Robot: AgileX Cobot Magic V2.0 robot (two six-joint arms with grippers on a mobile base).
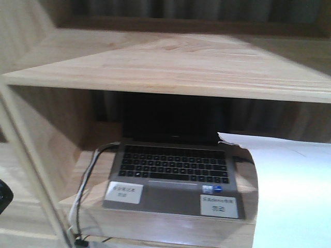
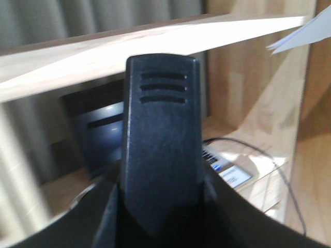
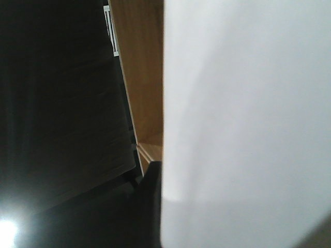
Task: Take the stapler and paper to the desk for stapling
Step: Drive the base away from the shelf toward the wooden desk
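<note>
I read both pickups as done. The right pincer (image 3: 154, 206) is closed on the paper (image 1: 289, 196), which hangs at right, in front of the shelf (image 1: 170, 67). The left pincer (image 2: 160, 230) looks clamped on the stapler (image 2: 160, 129), held upright. Remaining: carry both to the tabletop, which I cannot see. A laptop (image 1: 173, 170) sits on the lower board, with a grey curtain (image 2: 31, 20) behind.

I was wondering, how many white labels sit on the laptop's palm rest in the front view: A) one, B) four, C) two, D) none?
C: one white label sits at the left of the laptop's palm rest and another at the right, either side of the touchpad.
</note>
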